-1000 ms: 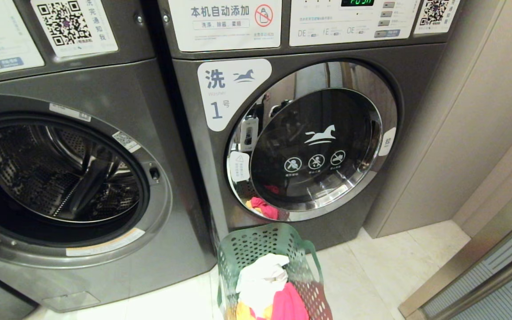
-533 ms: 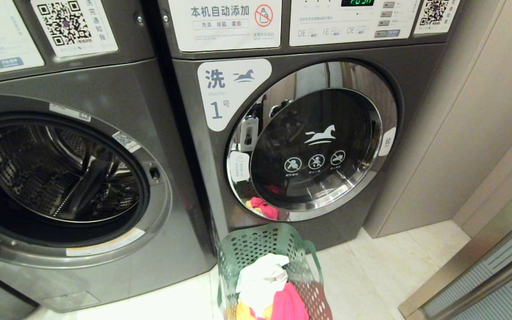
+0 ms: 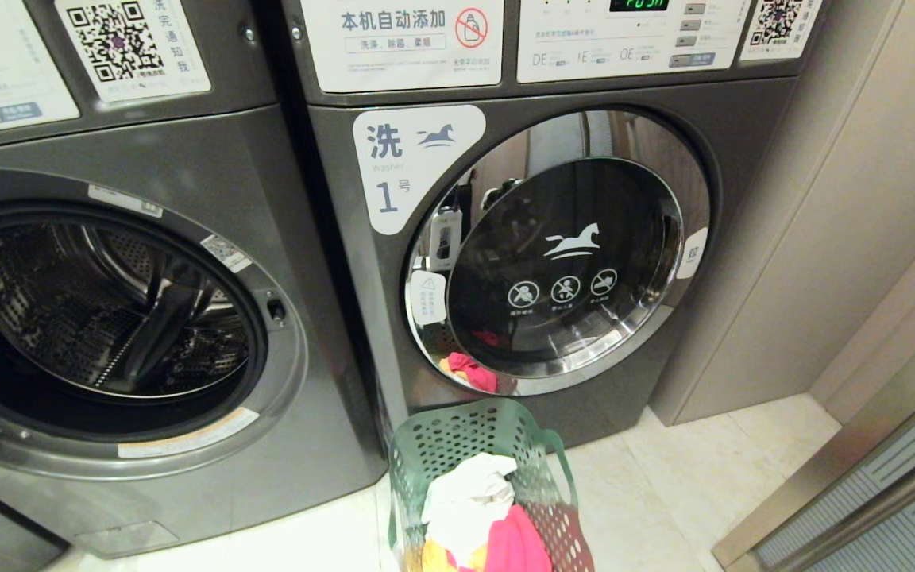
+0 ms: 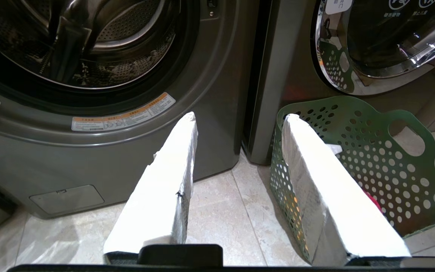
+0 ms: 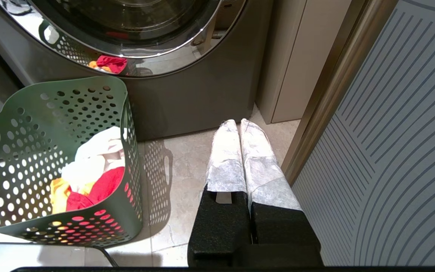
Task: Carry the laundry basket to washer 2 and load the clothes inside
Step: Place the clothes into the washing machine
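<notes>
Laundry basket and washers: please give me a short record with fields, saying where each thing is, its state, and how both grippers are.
basket: laundry basket on the floor, in front of the closed washer
contents: clothes inside, white on top, pinkish-red and yellow-orange below
washer on left: door open, drum empty
washer on right: labelled 1, door closed
left gripper: open, holding nothing, well above the floor, back from the basket
right gripper: shut, empty, beside the basket
clothes loaded: none yet

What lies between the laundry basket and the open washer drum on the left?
Only bare floor tile and that washer's grey front separate it from the laundry basket, seen in the left wrist view.
</notes>
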You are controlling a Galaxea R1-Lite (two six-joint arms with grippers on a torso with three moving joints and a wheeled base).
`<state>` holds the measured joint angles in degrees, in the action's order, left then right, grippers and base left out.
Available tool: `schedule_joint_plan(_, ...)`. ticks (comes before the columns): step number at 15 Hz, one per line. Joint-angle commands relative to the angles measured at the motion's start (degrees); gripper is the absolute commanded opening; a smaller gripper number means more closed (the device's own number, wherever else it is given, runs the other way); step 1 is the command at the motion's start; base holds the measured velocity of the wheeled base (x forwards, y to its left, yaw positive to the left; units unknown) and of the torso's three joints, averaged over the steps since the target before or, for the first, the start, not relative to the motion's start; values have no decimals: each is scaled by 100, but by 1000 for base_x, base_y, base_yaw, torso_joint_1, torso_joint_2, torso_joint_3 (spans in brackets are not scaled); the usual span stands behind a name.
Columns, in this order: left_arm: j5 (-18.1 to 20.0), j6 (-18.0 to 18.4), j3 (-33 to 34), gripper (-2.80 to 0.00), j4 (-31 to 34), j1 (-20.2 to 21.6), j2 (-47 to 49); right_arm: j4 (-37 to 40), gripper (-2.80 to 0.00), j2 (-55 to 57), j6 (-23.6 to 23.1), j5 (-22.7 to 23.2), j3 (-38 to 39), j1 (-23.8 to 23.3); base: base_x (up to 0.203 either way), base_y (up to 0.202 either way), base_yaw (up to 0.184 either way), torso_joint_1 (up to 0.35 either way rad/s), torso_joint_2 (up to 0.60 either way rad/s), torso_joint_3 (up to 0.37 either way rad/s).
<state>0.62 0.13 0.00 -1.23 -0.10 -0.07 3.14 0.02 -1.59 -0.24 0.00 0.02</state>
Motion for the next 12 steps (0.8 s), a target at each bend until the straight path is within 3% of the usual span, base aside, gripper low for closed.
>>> schedule_joint_plan(1, -1, -6, 44, -280, 0, 1, 7, 2, -280, 6, 28, -3, 9, 6, 0, 0, 0, 0, 0, 0)
schedule_joint_plan(12, -18, -145, 44, -280, -17, 1, 7, -15, -280, 6, 264, -37, 9, 0, 0, 9, 0, 0, 0, 0)
